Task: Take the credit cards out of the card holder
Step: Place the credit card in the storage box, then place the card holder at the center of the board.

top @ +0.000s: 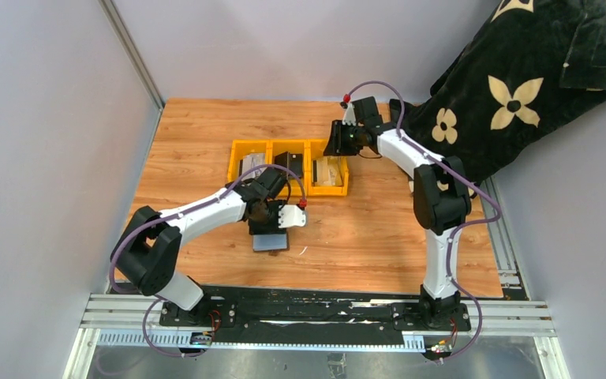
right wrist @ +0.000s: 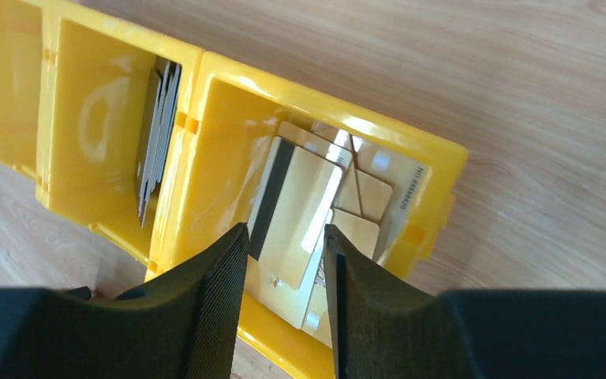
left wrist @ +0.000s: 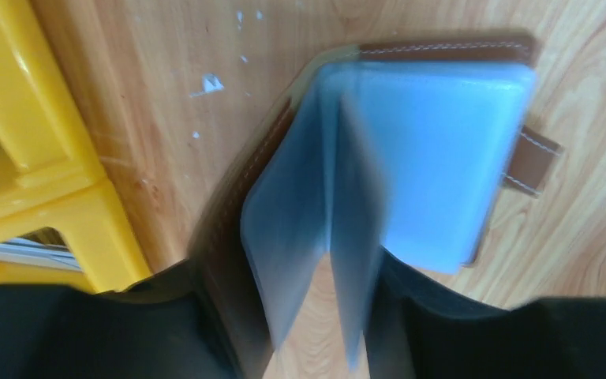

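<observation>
The card holder [left wrist: 434, 158] lies open on the wood, brown leather outside with blurred grey-blue leaves [left wrist: 300, 221] standing up from it. My left gripper [left wrist: 316, 316] is low over its near end, jaws apart, the leaves between them with wood showing in the gap. From above, the card holder [top: 271, 241] sits just in front of the left gripper [top: 271, 219]. My right gripper [right wrist: 284, 237] hangs open over the rightmost yellow bin [right wrist: 434, 166], where tan credit cards [right wrist: 296, 213] lie loose. Dark credit cards [right wrist: 154, 134] stand on edge in the bin beside it.
Three joined yellow bins [top: 288, 185] sit mid-table behind the card holder. One bin corner [left wrist: 47, 181] is close to the left gripper. A black cloth with pale flowers [top: 521, 87] hangs over the back right corner. Grey walls close off the left and back.
</observation>
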`<move>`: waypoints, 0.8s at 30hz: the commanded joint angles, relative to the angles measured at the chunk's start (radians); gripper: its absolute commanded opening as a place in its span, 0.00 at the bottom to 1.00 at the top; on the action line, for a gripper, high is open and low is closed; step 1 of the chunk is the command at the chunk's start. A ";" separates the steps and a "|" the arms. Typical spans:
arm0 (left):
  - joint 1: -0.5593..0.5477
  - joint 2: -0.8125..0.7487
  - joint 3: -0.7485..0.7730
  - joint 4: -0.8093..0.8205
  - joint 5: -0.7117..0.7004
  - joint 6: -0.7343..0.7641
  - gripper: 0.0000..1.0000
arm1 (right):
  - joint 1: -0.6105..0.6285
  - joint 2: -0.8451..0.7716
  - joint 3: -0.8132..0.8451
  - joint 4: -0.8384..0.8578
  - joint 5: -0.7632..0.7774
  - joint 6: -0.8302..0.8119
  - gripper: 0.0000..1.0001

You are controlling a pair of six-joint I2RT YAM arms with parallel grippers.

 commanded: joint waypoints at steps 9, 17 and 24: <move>-0.042 -0.100 -0.016 -0.023 0.152 -0.054 0.66 | 0.019 -0.295 -0.130 0.001 0.117 -0.032 0.52; -0.039 -0.245 0.032 -0.300 0.373 -0.013 0.62 | 0.018 -0.638 -0.492 0.097 0.315 -0.029 0.62; 0.122 -0.310 0.045 -0.343 0.427 -0.046 0.67 | -0.015 -0.920 -0.737 0.108 0.597 -0.020 0.68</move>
